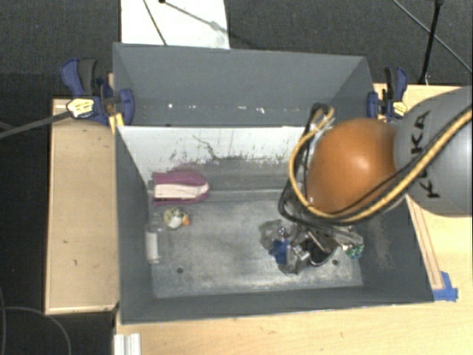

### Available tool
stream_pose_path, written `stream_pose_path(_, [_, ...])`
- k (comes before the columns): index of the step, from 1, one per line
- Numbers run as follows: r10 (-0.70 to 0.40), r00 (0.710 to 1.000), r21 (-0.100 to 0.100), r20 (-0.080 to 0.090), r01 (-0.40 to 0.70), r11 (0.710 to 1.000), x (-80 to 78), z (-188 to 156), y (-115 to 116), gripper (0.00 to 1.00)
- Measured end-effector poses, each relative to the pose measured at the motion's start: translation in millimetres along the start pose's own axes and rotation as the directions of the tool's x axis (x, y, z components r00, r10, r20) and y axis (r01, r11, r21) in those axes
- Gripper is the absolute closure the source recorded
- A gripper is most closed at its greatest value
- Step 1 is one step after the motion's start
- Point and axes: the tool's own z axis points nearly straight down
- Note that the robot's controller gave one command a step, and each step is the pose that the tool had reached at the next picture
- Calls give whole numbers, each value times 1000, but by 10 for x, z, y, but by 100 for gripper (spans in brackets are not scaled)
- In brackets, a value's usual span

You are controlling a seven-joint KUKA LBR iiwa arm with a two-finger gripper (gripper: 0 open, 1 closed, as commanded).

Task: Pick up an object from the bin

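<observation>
My gripper (307, 248) is low over the floor of the bin at the front right, below the arm's orange cover. It sits in a small cluster of things. A small blue thing (279, 250) lies against its left side and a small green thing (355, 251) lies just to its right. What is directly under the gripper is hidden by its dark and metallic parts.
At the back left of the bin lies a purple and white thing (179, 186). In front of it sit a small pale round thing (174, 217) and a clear slim thing (152, 245) by the left wall. The arm and its cables cover the right side.
</observation>
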Motion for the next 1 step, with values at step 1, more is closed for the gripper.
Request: stream_pose_path(1, [-65,998,1,2,65,998,-61,-734,27,100])
